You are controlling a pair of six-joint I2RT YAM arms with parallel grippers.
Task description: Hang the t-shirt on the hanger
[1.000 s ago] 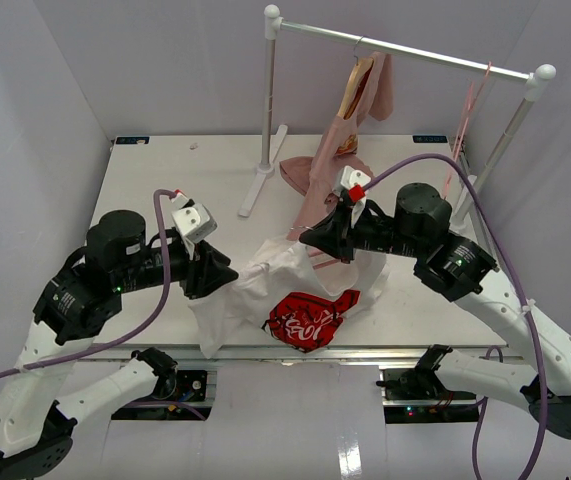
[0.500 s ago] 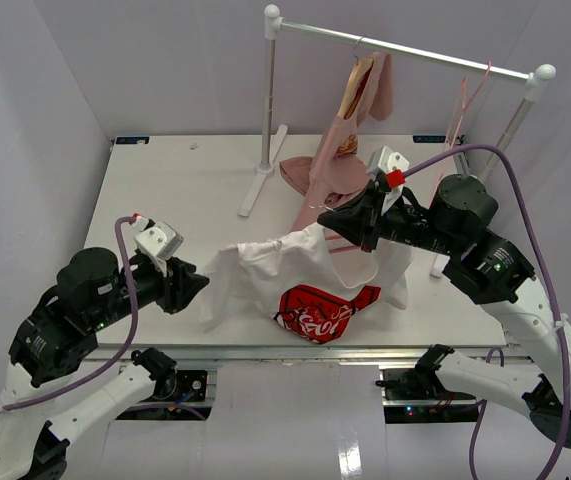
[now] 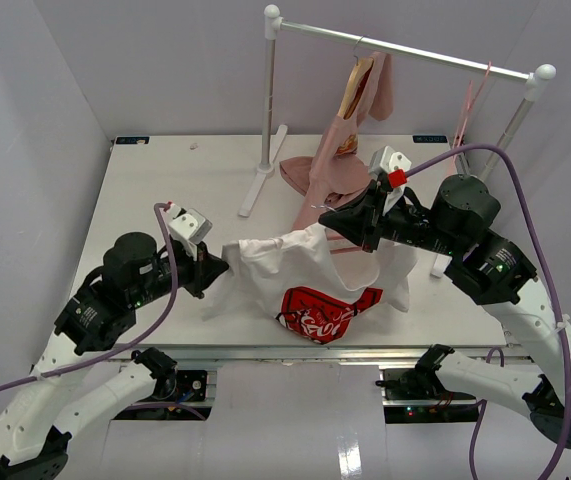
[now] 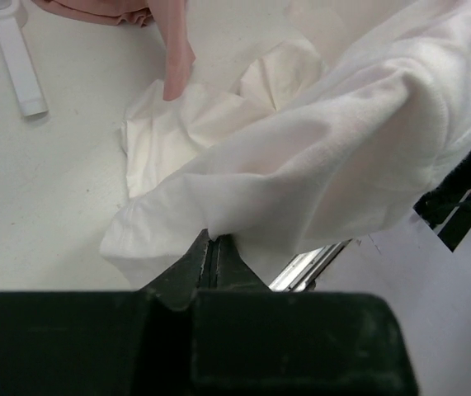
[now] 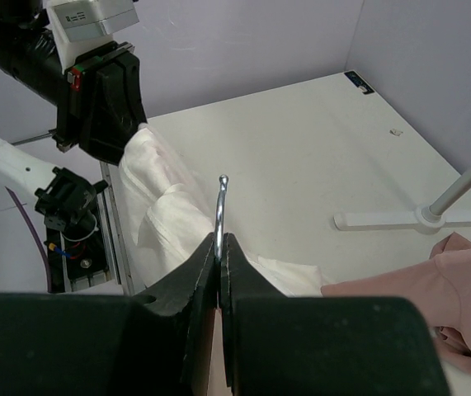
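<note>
White tabletop (image 3: 165,190) between pale walls. Bare surface lies behind and to the left of the t-shirt (image 3: 285,258). The t-shirt is stretched left to right near the front edge. Its red graphic (image 3: 320,312) faces the front, and the white lettering is too crumpled to read. A pink garment (image 3: 330,175) lies just behind. Left pincer (image 4: 210,247): closed on the t-shirt's left edge. Right pincer (image 5: 220,252): closed on the hanger (image 5: 221,206), whose metal hook projects past the fingertips.
</note>
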